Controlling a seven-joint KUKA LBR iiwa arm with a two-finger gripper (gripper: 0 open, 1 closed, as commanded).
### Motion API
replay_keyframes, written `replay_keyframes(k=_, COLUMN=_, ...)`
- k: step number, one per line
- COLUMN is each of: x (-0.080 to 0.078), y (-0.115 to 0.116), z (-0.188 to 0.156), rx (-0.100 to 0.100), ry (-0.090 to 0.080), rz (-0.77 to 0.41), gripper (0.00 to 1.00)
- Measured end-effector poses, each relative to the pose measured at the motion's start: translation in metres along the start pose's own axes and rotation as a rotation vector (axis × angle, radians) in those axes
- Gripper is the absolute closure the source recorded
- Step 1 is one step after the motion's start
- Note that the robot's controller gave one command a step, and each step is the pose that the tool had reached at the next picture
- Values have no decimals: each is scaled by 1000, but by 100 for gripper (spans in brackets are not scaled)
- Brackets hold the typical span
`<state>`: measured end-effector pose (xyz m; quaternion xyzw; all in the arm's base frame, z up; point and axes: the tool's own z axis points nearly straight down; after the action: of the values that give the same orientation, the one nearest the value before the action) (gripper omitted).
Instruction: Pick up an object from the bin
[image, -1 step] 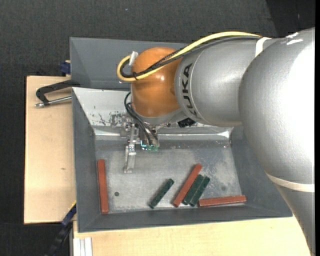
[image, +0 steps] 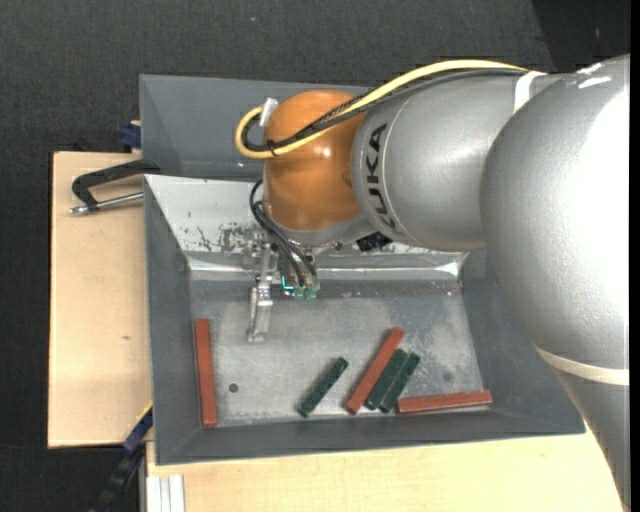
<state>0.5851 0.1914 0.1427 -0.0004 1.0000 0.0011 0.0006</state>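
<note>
Hand (image: 260, 312) hangs over bare floor of the bin (image: 170, 330), spread or pressed together unclear; it should centre crosswise on the lone dark-green bar (image: 323, 386).

The metal bin (image: 170, 330) looks scuffed and dull; orange wrist cover (image: 310, 170) smooth, glossy.
</note>
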Motion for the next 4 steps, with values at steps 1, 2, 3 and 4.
replay_keyframes(k=1, x=7, y=17, z=72, rx=0, ry=1, rz=-90, gripper=100)
replay_keyframes(k=2, x=6, y=16, z=72, rx=0, ry=1, rz=-90, gripper=100)
replay_keyframes(k=3, x=12, y=-16, z=31, rx=0, ry=-3, rz=-562, gripper=0)
replay_keyframes(k=4, x=11, y=-27, z=19, rx=2, ry=-7, rz=-664, gripper=0)
